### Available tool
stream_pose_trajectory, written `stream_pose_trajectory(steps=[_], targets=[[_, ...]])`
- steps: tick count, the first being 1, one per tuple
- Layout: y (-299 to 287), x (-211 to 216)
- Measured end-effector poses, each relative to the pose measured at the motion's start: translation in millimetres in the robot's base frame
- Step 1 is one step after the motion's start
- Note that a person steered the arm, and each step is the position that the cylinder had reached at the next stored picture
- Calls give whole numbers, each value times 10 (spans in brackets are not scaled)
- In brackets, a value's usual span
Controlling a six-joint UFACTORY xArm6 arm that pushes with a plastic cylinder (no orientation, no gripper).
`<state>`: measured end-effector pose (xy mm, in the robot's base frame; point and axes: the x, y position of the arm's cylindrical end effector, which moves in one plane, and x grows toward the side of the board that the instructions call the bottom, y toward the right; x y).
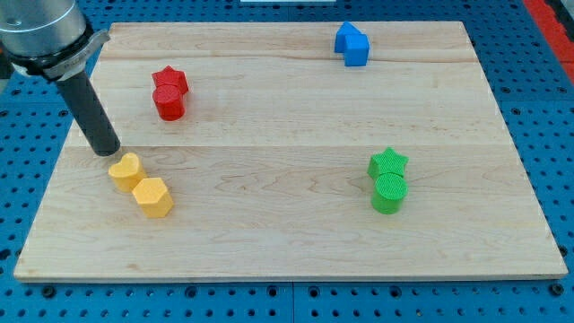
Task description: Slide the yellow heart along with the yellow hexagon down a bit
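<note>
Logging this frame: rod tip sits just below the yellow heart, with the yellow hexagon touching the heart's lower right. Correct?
Not quite. In the camera view, my tip sits just above the yellow heart, toward the view's top-left, not below it. The yellow hexagon does touch the heart's lower right.

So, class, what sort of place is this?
Probably a robotics lab bench: a wooden board on a blue perforated surface, small coloured blocks such as the yellow heart, and my tip just above that heart.
</note>
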<state>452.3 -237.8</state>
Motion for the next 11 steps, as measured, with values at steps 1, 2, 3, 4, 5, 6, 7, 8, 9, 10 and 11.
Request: stream_pose_trajectory(steps=[1,2,3,4,5,6,7,8,9,10,11], targets=[[21,132],[150,165],[229,253],[230,271],[239,293],[259,359],[320,359],[448,371],[460,355],[460,164],[481,-77]])
